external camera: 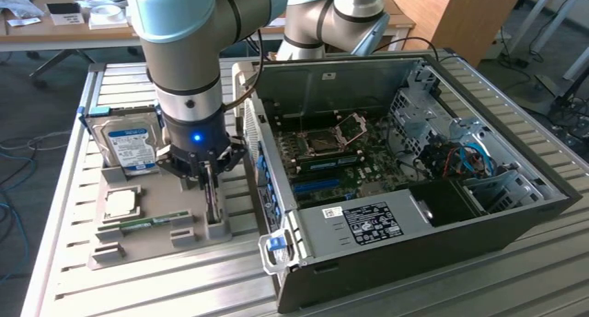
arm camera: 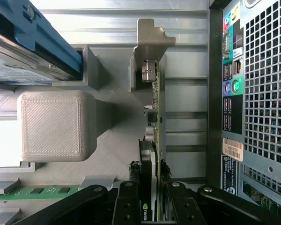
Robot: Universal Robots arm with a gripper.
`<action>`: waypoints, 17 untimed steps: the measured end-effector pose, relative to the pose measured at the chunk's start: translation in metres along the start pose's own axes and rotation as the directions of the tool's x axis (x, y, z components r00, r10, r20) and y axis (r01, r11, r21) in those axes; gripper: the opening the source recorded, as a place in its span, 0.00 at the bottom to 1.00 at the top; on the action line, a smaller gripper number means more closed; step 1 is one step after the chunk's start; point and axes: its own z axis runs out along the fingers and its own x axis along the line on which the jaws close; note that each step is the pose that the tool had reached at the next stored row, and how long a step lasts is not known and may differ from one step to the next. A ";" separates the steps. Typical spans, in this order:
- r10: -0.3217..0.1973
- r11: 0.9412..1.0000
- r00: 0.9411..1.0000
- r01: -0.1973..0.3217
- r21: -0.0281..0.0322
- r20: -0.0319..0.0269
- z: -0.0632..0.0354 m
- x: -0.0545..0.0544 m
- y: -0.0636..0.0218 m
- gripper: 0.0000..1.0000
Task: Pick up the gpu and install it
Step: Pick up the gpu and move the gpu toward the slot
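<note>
Pincer sits directly above the gpu, narrowed onto its top edge, card on edge in the grey holder on the worktop, long axis parallel to the pc case just beside.

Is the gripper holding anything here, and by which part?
The gripper clamps the gpu across its two faces at the upper edge, with the card standing upright in its tray slot.

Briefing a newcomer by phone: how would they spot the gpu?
Find the open case, then the grey tray on the exterior view's left of it. The gpu stands on edge there in the end effector, dark and thin, unlike the blue-labelled hard drive.
</note>
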 end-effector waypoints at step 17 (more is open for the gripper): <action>0.000 1.000 1.000 0.000 0.000 0.000 -0.0249 -0.001 0.0012 0.27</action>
